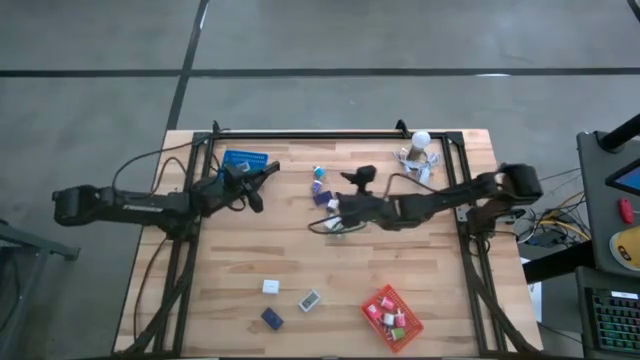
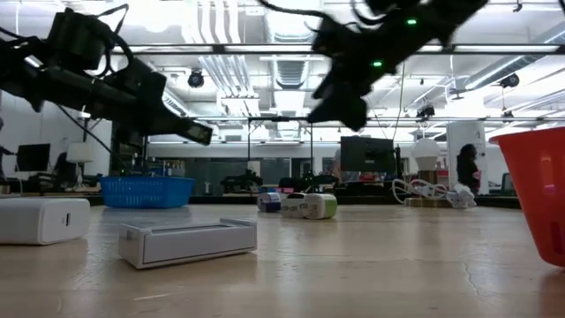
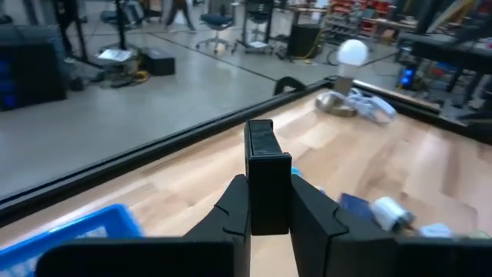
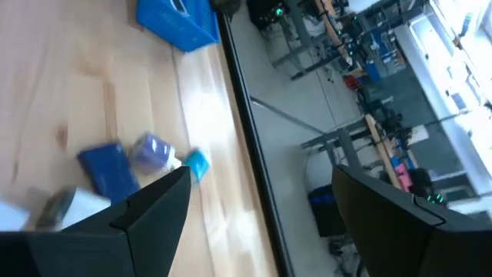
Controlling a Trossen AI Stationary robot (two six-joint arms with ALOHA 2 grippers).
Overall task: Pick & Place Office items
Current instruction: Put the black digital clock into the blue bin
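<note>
Currently left claw (image 3: 269,219) is clamped on a dark grey block (image 3: 267,185) that stands up between its fingers; only the left wrist view shows this. High view puts that claw (image 1: 262,178) at the far left of the desk (image 1: 300,260), just beside the blue basket (image 1: 243,160).

Right claw (image 4: 257,211) is spread wide, nothing between the fingers. From above it (image 1: 340,208) sits mid-desk, over the central cluster of small items (image 1: 322,188); right wrist view shows a blue box (image 4: 110,169) and a purple roll (image 4: 151,151) of that cluster just beside one finger.

Near side: white box (image 1: 271,287), grey-white block (image 1: 309,300), dark blue block (image 1: 272,319). Orange basket (image 1: 392,317) at near right already holds several items. Small lamp with round white bulb (image 1: 420,140) at far right.

Desk is light wood planks. Low view shows an open workshop behind, ceiling pipes and strip lights.
</note>
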